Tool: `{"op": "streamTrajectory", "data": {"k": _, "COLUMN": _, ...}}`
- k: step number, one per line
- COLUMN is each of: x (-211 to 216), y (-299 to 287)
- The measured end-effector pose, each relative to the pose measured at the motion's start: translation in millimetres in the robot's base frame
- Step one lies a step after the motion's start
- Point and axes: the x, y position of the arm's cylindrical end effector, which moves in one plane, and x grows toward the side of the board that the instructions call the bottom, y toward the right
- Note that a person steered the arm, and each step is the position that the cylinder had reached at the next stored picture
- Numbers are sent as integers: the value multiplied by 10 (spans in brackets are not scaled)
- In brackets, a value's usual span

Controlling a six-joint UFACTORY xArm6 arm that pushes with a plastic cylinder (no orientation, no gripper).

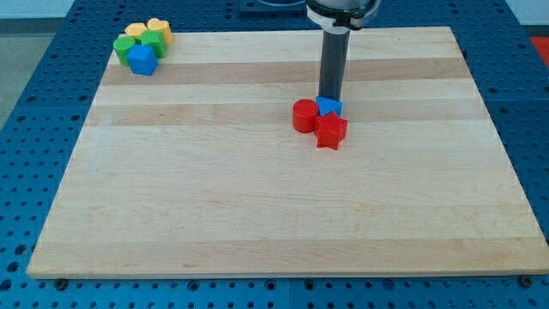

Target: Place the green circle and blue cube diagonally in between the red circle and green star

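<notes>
The blue cube (142,60) lies in a tight cluster at the board's top left corner, with two green blocks (125,47) (153,43) touching it; I cannot tell which of them is the circle and which the star. The red circle (304,115) stands right of the board's middle, touching a small blue block (328,106) and a red star (331,131). My tip (330,97) is just above the small blue block in the view, touching or nearly touching it, and far to the right of the top left cluster.
Two yellow blocks (135,33) (160,30) sit at the top of the top left cluster, near the board's edge (111,51). The wooden board lies on a blue perforated table (43,129).
</notes>
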Motion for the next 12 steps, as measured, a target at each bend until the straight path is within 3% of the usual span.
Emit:
{"op": "streamTrajectory", "data": {"k": 2, "x": -216, "y": -328}}
{"op": "streamTrajectory", "data": {"k": 3, "x": -423, "y": -865}}
{"op": "streamTrajectory", "data": {"k": 7, "x": -275, "y": -3623}}
{"op": "streamTrajectory", "data": {"k": 8, "x": -305, "y": -3698}}
{"op": "streamTrajectory", "data": {"k": 10, "x": -880, "y": -3696}}
{"op": "streamTrajectory", "data": {"k": 12, "x": -944, "y": -3699}}
